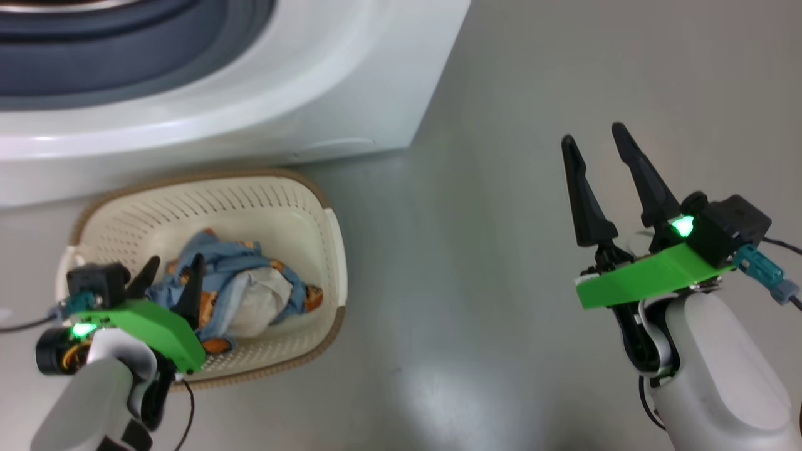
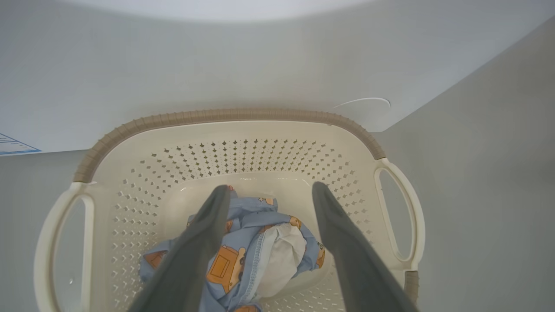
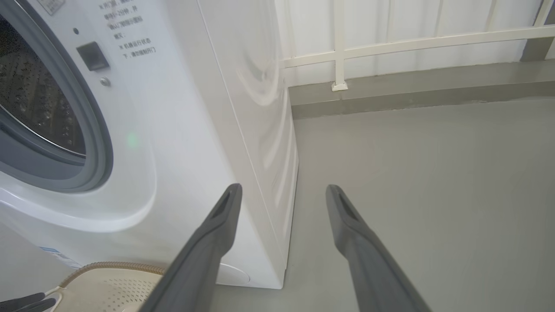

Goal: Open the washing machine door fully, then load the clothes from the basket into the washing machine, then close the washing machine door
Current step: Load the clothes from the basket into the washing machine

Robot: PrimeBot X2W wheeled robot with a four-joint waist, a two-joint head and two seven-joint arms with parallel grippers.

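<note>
L gripper (image 2: 271, 187) spread over bear-print clothes (image 2: 243, 255) in basket (image 2: 225, 116); R gripper (image 1: 593, 133) spread, empty; washing machine (image 3: 195, 130) txt (image 3: 130, 34), blue label (image 2: 13, 145) illegible

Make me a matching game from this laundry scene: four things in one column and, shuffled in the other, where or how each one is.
1. clothes
2. basket
3. left end effector
4. right end effector

A. open, over bare floor, off to one side of the washing machine
B. on the floor, just in front of the washing machine
C. crumpled in the bottom of the basket
D. open, poised over the clothes

Pairs: 1-C, 2-B, 3-D, 4-A
</note>
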